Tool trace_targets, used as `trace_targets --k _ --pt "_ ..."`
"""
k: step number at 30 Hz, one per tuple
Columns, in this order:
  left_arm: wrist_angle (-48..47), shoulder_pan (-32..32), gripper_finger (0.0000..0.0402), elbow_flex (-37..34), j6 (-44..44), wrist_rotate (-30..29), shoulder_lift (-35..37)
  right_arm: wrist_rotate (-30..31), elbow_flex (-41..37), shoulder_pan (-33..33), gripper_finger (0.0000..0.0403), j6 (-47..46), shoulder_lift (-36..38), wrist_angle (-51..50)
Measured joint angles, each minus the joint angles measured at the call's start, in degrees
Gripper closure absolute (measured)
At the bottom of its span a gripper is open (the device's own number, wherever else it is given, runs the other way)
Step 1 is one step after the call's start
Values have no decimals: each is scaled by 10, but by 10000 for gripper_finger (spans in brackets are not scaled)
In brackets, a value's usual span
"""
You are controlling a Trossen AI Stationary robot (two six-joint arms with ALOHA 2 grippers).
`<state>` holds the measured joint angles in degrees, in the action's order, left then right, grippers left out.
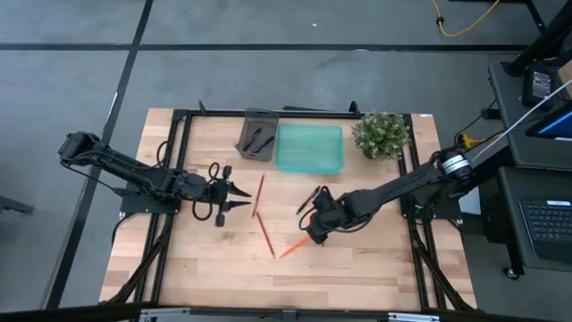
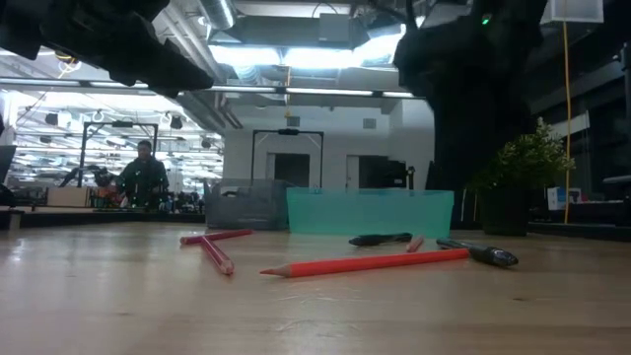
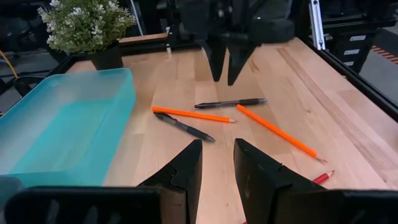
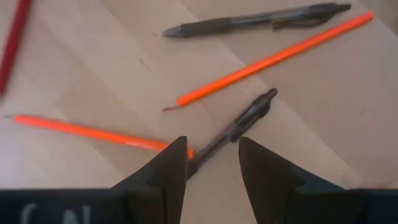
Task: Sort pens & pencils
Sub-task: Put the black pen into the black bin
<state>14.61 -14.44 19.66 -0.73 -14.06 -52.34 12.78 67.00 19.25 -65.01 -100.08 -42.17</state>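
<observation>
The right end effector (image 1: 315,231) hangs low over the middle of the wooden counter (image 1: 357,268), its 2 dark fingers (image 4: 171,168) parted narrowly and above the near end of a black pen (image 4: 233,129) that lies flat on the wood. The fingers hover over the pen, clear of it; they do not touch it, and the pen is not lifted. Beside that pen lie 2 orange pencils: 1 (image 4: 273,59) slanting just past the pen's far end, the other (image 4: 93,130) running under the pen's near end by the finger. A second black pen (image 4: 255,20) lies farther off, roughly parallel to the first orange pencil.

The left end effector (image 1: 234,199) waits over the left part of the counter, its fingers (image 3: 186,171) apart by a narrow gap and holding nothing. Just beside it lie 2 red pencils (image 1: 260,212), 1 end to end with the other at an angle.

At the back of the counter a teal tray (image 1: 309,148) stands beside a grey tray (image 1: 258,134) that holds dark pens (image 1: 256,139). A small potted plant (image 1: 382,134) stands just right of the teal tray. In the low view a person (image 2: 144,177) shows in the room beyond.
</observation>
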Motion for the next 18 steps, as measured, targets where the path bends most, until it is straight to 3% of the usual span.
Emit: trace_targets --k 18 --pt "-8 -30 315 0 -29 28 0 3 2 2 257 -141 -73 16"
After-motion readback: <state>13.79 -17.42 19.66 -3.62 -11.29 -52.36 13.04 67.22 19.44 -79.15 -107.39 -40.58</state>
